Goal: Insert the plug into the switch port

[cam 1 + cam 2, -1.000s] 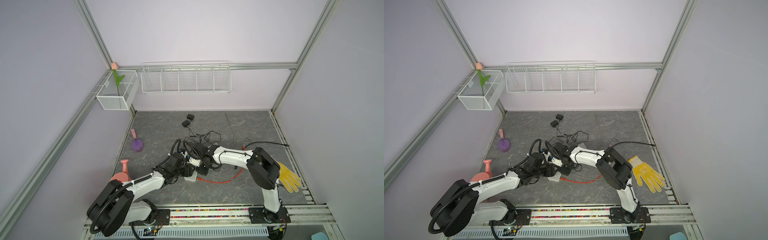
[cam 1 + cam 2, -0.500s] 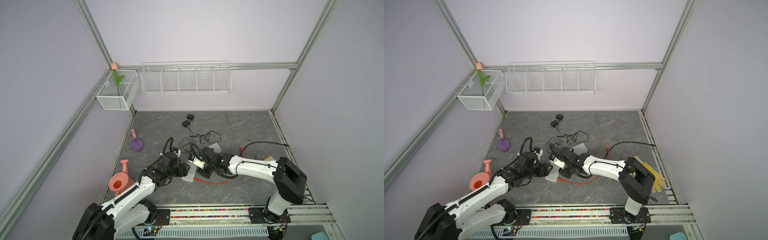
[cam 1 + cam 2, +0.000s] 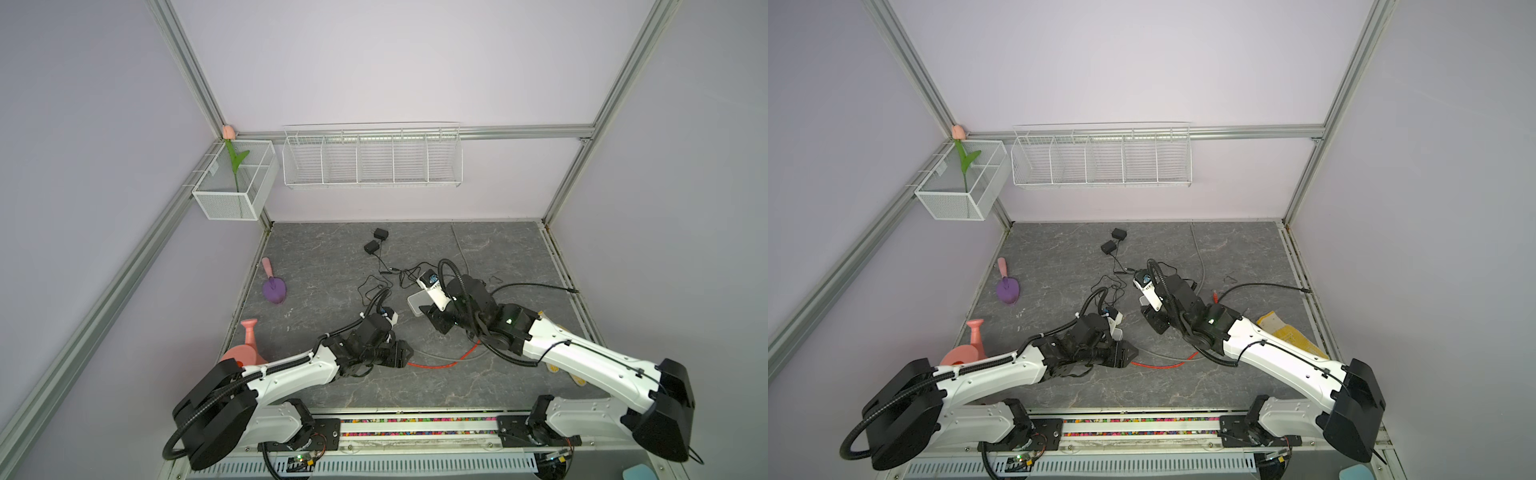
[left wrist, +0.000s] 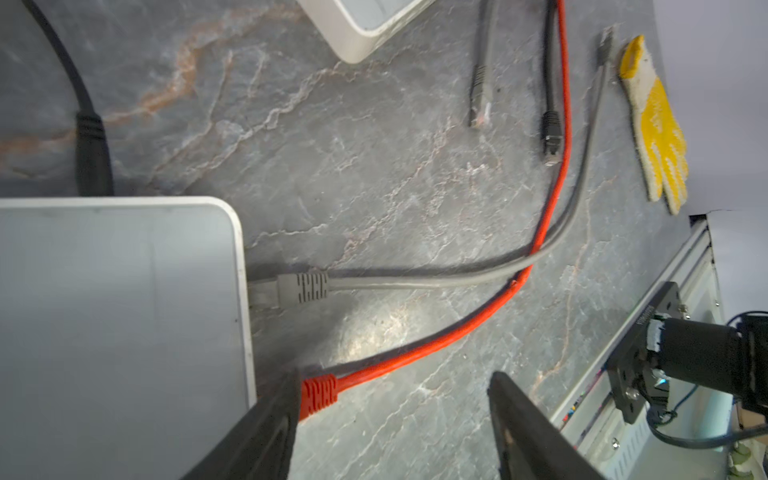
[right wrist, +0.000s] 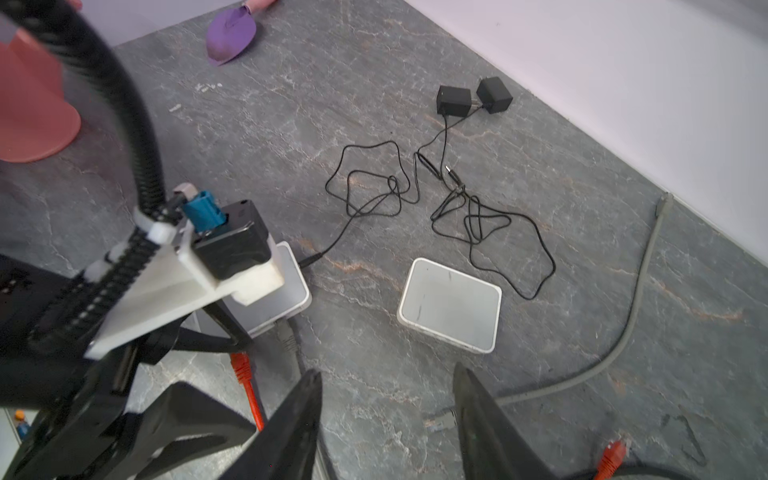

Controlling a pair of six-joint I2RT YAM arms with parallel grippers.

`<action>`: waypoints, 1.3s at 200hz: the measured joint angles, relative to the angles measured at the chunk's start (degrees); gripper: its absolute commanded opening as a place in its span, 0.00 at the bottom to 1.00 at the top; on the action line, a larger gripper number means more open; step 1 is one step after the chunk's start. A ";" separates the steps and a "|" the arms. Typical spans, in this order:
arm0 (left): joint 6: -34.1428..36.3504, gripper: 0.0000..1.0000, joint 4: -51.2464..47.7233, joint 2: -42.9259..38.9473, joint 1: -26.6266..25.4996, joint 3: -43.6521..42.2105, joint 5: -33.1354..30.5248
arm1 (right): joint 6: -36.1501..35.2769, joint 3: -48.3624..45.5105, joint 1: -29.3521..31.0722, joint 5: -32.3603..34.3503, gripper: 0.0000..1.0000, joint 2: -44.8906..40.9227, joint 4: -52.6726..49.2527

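In both top views my arms reach over the grey tabletop (image 3: 332,257), the left one low, the right one higher. The left claw (image 3: 398,353) sits at the end of the red cable (image 3: 436,365), and the right claw (image 3: 434,322) is nearby.

Left wrist view: the left claw's jaws are wide and hold nothing. The red plug (image 4: 318,397) lies at the edge of the switch (image 4: 124,332), just beside one finger. Its tip is hidden, so I cannot tell if it is seated. A grey plug (image 4: 301,286) sits in the neighbouring port.

Right wrist view: the right claw is wide and empty, probably held clear, near a spare switch (image 5: 449,305).

The left arm (image 3: 291,371) stretches low and the right arm (image 3: 582,353) higher, both angled inward. The left gripper (image 4: 395,432) and right gripper (image 5: 390,428) have jaws spread apart.
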 measured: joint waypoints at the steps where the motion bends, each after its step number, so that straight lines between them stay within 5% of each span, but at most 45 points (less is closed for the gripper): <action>1: -0.07 0.72 0.07 0.13 0.00 0.00 0.02 | 0.02 -0.07 0.00 0.02 0.54 -0.07 -0.04; 37: -2.08 0.73 2.64 4.07 1.20 0.15 -0.92 | 0.92 -1.68 0.00 0.57 0.55 -1.79 -0.55; 73: -2.49 0.74 2.21 3.76 7.87 0.07 -2.25 | 1.22 -2.69 0.00 0.98 0.55 -3.65 -0.61; 134: 4.00 0.76 -3.08 -8.63 34.71 -0.74 -2.45 | 1.60 -4.55 0.00 1.36 0.55 -5.90 -1.05; 170: 6.12 0.68 -3.15 -5.70 49.31 1.86 4.90 | 2.34 -4.57 -1.33 1.55 0.55 -5.68 -1.38; 185: 6.56 0.68 -4.17 -4.70 48.37 3.19 6.60 | 3.63 -4.96 -3.45 1.75 0.56 -5.27 -1.62; 229: 6.34 0.70 -8.13 -14.99 28.59 4.50 2.58 | 9.53 -8.31 -10.27 1.05 0.65 -2.97 -3.76; 260: 2.73 0.70 -4.85 -16.68 24.70 -0.92 2.60 | 11.72 -8.15 -11.08 -0.42 0.65 0.61 -4.02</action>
